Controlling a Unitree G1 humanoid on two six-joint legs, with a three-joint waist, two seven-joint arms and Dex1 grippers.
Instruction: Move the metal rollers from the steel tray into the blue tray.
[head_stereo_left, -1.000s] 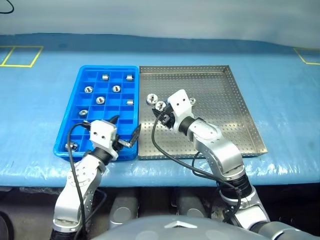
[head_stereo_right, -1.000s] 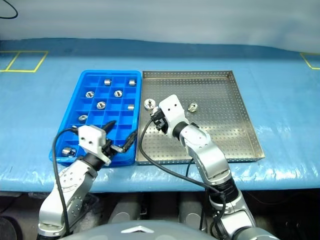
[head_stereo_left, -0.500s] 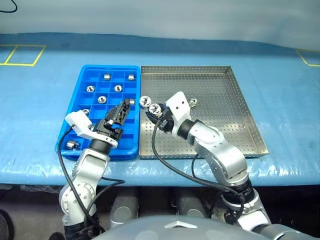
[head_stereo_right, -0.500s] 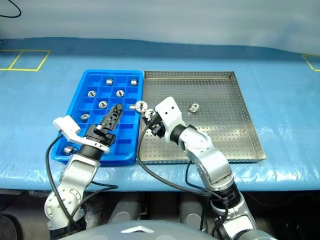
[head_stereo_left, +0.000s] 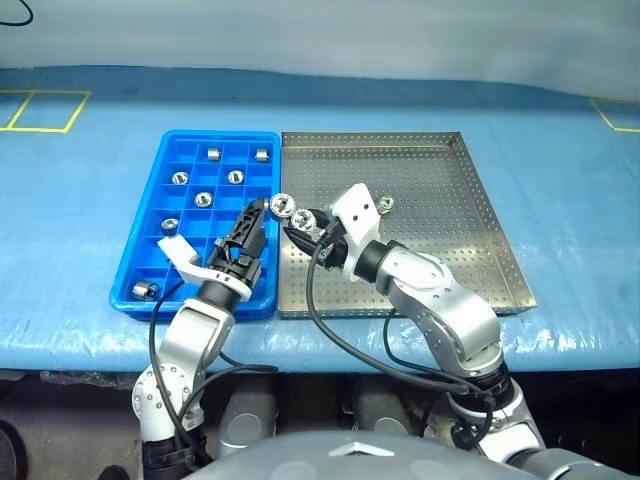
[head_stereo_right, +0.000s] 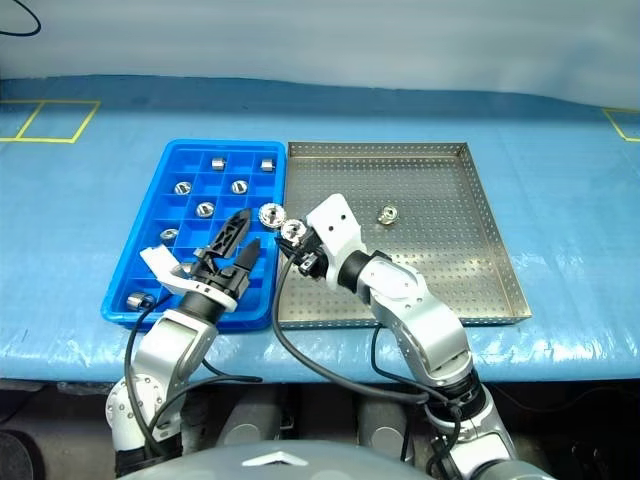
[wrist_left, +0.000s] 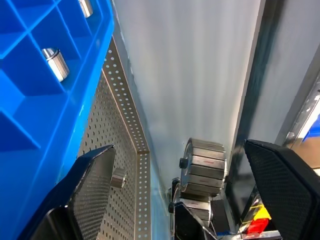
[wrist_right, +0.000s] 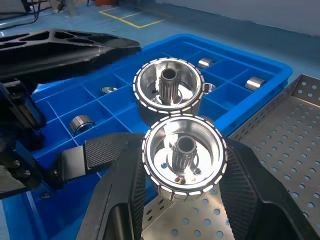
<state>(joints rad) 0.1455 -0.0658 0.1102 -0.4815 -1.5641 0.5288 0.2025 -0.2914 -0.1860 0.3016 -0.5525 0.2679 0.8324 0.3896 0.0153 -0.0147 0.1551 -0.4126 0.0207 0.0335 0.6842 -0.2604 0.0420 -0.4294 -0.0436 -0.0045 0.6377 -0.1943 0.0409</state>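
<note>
Right pincer (head_stereo_left: 302, 226), with its two black fingers squeezed tight on a pair of shiny silver metal rollers (wrist_right: 183, 153) joined one behind the other, now sits near the middle of the head-camera picture, right over the line where the two trays meet. A second ago it was further over the big silver steel tray with the dotted floor (head_stereo_left: 440, 215); it has pulled the pair up and toward the left.

Left pincer (head_stereo_left: 250, 226) has changed too. A second ago it lay flat near the lower left, over the front edge of the bright blue plastic tray with little square boxes (head_stereo_left: 165, 215). Now it has rolled onto its side and points up the picture at the roller pair, fingers wide apart and holding nothing. In the left wrist view the pair hangs between its two black fingers (wrist_left: 85, 185), but nothing touches yet.

One small silver roller (head_stereo_left: 386, 203) lies in the steel tray, up and right of the right pincer. Several more already sit in the blue boxes.

It looks like the right pincer is about to pass the pair over to the left one.
</note>
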